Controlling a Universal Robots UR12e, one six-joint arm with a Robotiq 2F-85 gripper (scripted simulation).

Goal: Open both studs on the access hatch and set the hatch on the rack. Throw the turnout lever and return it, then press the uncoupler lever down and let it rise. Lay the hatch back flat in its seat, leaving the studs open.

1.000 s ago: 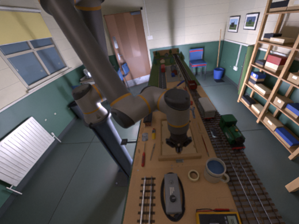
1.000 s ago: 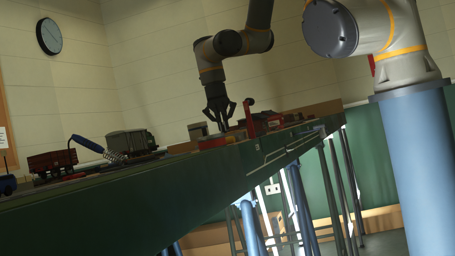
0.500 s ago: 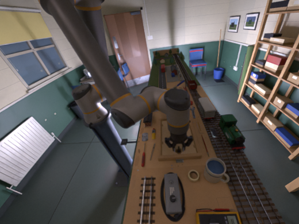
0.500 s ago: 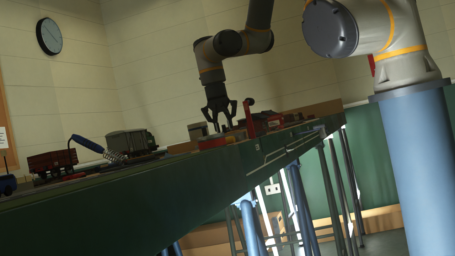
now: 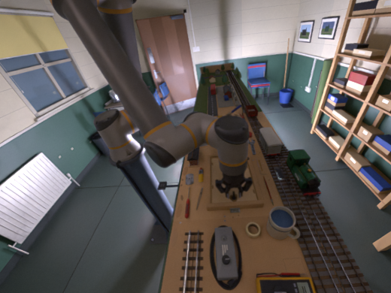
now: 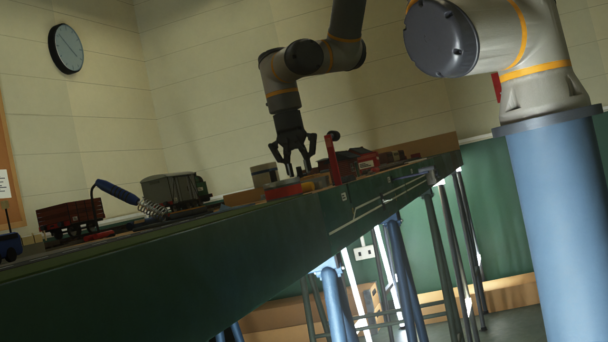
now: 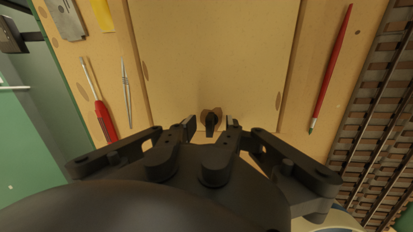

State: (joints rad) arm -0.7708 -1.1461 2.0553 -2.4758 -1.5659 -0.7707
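My gripper (image 7: 210, 124) is open and holds nothing. It hangs just above the near edge of the access hatch (image 7: 212, 62), a flat tan panel lying in its seat on the bench. A small black stud (image 7: 210, 124) stands between my fingers, its wing pointing along the hatch's length. In the side camera my gripper (image 5: 234, 194) points straight down over the hatch (image 5: 233, 180). From the second side camera my gripper (image 6: 295, 168) sits just above the bench top. The far stud is hidden. A red post with a black knob (image 6: 332, 158) stands beside my gripper.
A blue-filled mug (image 5: 282, 222) and a tape roll (image 5: 253, 229) sit near the hatch. A red screwdriver (image 7: 99, 111), tweezers (image 7: 125, 92) and a yellow tool (image 7: 101, 14) lie left of it. A red paintbrush (image 7: 329, 69) and track (image 7: 383, 101) lie right.
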